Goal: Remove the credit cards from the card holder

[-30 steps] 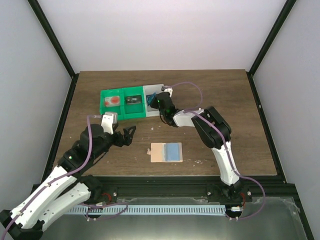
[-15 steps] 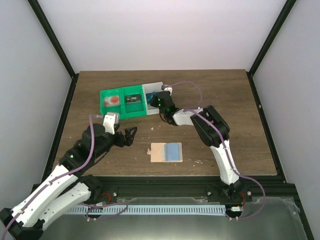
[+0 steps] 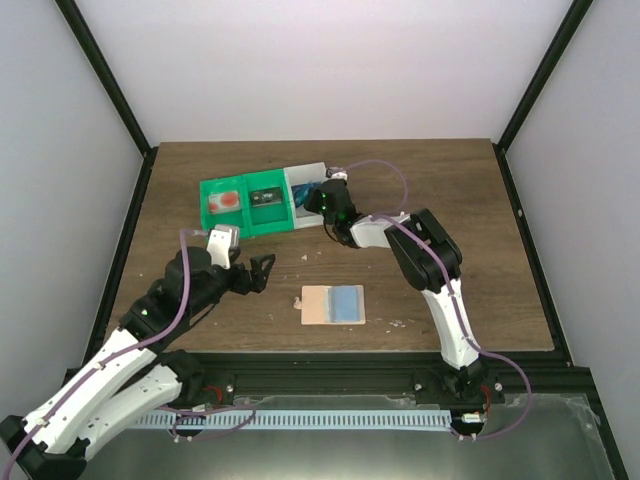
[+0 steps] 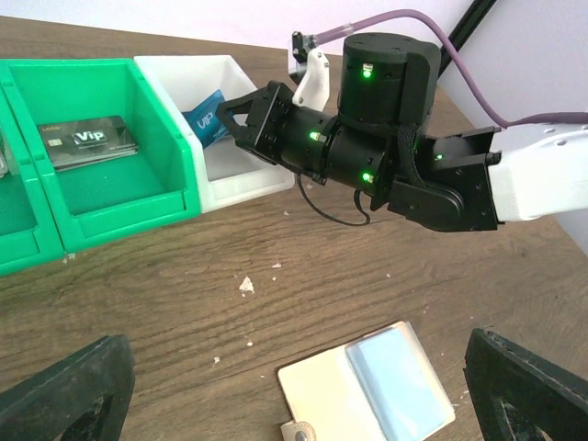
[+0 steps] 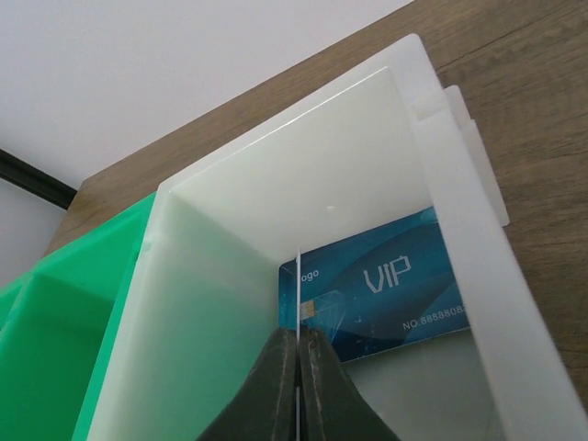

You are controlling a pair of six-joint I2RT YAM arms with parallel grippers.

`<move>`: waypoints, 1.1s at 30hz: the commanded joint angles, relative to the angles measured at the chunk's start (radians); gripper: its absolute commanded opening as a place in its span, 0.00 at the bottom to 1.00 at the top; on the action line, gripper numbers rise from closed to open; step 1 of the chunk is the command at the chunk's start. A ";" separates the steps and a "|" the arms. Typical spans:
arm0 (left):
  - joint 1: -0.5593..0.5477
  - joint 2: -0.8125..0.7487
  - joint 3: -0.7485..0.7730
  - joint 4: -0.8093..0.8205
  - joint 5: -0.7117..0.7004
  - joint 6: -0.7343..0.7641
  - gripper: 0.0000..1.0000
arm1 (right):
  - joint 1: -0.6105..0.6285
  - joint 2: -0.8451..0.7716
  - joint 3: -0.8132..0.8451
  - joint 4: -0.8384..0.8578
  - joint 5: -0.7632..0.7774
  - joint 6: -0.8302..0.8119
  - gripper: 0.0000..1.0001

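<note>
Right wrist view: your right gripper (image 5: 299, 342) is pressed together on a thin card (image 5: 299, 276), held edge-on over the white bin (image 5: 276, 156). A blue VIP card (image 5: 386, 280) lies flat on the bin floor. Left wrist view: your left gripper (image 4: 294, 381) is spread wide, holding nothing. The tan card holder (image 4: 317, 397) lies flat on the table (image 4: 230, 276) at bottom centre, with a light blue card (image 4: 400, 384) on its right half.
</note>
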 commanded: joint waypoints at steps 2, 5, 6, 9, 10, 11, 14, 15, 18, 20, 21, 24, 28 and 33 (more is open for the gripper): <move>0.001 -0.015 -0.011 0.024 0.010 0.010 1.00 | -0.021 -0.024 0.039 0.005 -0.020 -0.040 0.02; 0.000 -0.011 -0.012 0.024 0.016 0.012 1.00 | -0.034 -0.022 0.050 -0.002 -0.036 -0.035 0.02; -0.001 -0.010 -0.010 0.024 0.016 0.012 1.00 | -0.036 -0.023 0.049 -0.004 -0.040 -0.038 0.02; -0.003 -0.008 -0.011 0.025 0.018 0.012 1.00 | -0.038 -0.021 0.049 -0.008 -0.036 -0.058 0.02; -0.003 -0.006 -0.011 0.025 0.020 0.012 1.00 | -0.039 -0.019 0.051 -0.009 -0.038 -0.062 0.01; -0.003 -0.004 -0.012 0.026 0.022 0.012 1.00 | -0.041 -0.017 0.053 -0.005 -0.043 -0.067 0.01; -0.004 0.000 -0.011 0.026 0.021 0.012 1.00 | -0.041 -0.010 0.060 0.015 -0.057 -0.073 0.01; -0.003 0.002 -0.011 0.025 0.020 0.012 1.00 | -0.041 -0.007 0.063 0.023 -0.059 -0.072 0.00; -0.005 -0.001 -0.012 0.024 0.016 0.011 1.00 | -0.041 0.008 0.083 0.021 -0.058 -0.066 0.00; -0.005 -0.005 -0.013 0.025 0.015 0.011 1.00 | -0.042 0.023 0.101 0.014 -0.061 -0.065 0.01; -0.005 -0.004 -0.014 0.026 0.015 0.010 1.00 | -0.042 0.029 0.108 0.008 -0.064 -0.064 0.01; -0.006 0.001 -0.011 0.025 0.018 0.012 1.00 | -0.042 0.049 0.138 -0.015 -0.076 -0.065 0.01; -0.005 0.007 -0.009 0.023 0.018 0.012 1.00 | -0.046 0.093 0.207 -0.075 -0.069 -0.070 0.03; -0.006 0.000 -0.010 0.022 0.010 0.011 1.00 | -0.052 0.116 0.255 -0.118 -0.070 -0.078 0.04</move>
